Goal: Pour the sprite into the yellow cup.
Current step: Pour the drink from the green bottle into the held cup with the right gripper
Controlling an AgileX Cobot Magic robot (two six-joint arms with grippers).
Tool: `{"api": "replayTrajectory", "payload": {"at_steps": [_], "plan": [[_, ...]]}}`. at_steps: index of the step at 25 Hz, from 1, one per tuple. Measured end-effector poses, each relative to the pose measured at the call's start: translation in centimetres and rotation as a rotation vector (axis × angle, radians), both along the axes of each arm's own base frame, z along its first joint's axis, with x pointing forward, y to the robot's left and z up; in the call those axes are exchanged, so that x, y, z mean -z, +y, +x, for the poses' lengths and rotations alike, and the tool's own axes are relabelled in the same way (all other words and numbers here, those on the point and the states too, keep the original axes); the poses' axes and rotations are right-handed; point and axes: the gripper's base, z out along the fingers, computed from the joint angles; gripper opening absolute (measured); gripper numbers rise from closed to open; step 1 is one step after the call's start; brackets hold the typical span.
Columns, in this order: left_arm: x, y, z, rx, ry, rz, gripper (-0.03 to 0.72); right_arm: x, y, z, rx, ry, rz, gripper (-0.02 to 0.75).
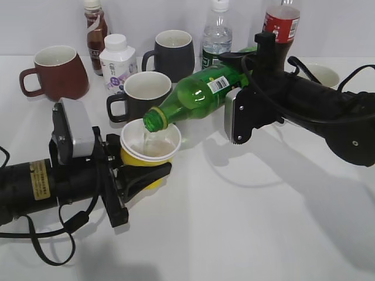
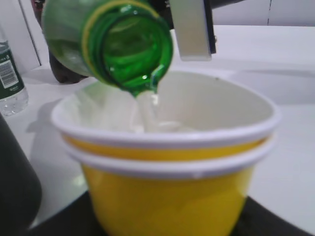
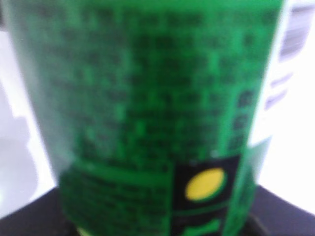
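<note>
The sprite (image 1: 196,95), a green bottle with no cap, lies tilted in my right gripper (image 1: 241,99), which is shut on its labelled body (image 3: 147,118). Its open mouth (image 2: 130,46) hangs over the yellow cup (image 1: 147,149), and clear liquid runs from it into the cup (image 2: 167,191). My left gripper (image 1: 132,170) is shut on the yellow cup and holds it a little above the table, just under the bottle's mouth.
A black mug (image 1: 140,93) stands right behind the cup. Farther back are a brown-red mug (image 1: 55,73), a white milk bottle (image 1: 117,61), a dark mug (image 1: 173,55), a water bottle (image 1: 217,35), a cola bottle (image 1: 281,20) and a white bowl (image 1: 319,73).
</note>
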Motion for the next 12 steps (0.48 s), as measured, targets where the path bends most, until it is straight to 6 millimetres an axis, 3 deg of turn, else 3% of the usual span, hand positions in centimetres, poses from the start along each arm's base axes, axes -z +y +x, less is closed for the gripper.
{"api": "replayTrajectory", "payload": {"at_steps": [12], "plan": [[0.01,-0.02,-0.04,0.005,-0.001,0.001,0.328,-0.32,0.05,-0.01,-0.007,-0.043,0.002,0.375]]}}
